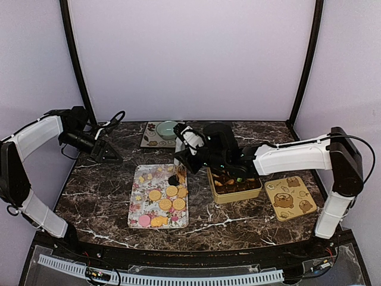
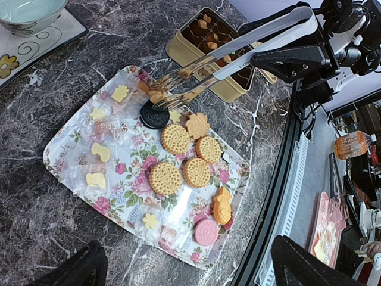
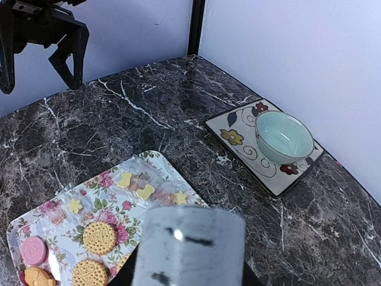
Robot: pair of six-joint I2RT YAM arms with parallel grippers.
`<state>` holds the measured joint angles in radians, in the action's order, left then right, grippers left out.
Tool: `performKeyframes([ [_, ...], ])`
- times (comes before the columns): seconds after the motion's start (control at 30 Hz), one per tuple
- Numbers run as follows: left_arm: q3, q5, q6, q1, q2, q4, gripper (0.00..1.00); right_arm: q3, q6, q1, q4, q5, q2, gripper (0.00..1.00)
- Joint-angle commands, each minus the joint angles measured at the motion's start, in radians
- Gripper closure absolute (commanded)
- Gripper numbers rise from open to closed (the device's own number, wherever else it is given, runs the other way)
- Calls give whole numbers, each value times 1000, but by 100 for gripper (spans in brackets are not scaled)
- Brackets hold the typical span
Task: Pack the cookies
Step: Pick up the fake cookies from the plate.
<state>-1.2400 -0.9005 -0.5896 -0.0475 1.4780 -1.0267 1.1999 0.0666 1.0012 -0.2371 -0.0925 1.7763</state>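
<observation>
The right hand [image 2: 272, 58] is clamped on a pair of tongs [image 2: 250, 37]. The tong tips reach down to a dark round cookie [image 2: 155, 114] on the flowery tray [image 2: 128, 205]. I cannot tell if they pinch it yet.

I think the job now is picking up this cookie. Next it needs a gentle squeeze, a lift, and a ride to the gold tin [image 2: 184, 59] just beside the tray. More cookies [image 2: 165, 177] lie on the tray.

The left hand [image 1: 109, 155] is wide apart, far off at the left. The desk [image 2: 47, 238] is dark marble. The walls [image 1: 190, 59] are pale purple.
</observation>
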Motion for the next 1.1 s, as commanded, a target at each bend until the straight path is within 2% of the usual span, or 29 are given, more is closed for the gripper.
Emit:
performKeyframes([
  [0.0, 6, -17, -8, 8, -20, -15, 2, -5, 2, 7, -11, 23, 5, 65],
  [0.13, 7, -21, -13, 8, -19, -19, 2, -20, -2, 17, 1, 40, -2, 62],
  [0.27, 7, -21, -16, 9, -21, -21, 2, -41, -11, 17, -8, 33, -17, 62],
  [0.5, 8, -21, -16, 9, -23, -24, 3, 2, 0, 17, 13, -25, -5, 82],
  [0.83, 7, -26, -23, 9, -25, -30, 3, 44, 37, 16, 44, -47, -85, 93],
  [1.07, 7, -32, -24, 9, -21, -32, 4, -38, 63, -25, 112, -14, -311, 97],
])
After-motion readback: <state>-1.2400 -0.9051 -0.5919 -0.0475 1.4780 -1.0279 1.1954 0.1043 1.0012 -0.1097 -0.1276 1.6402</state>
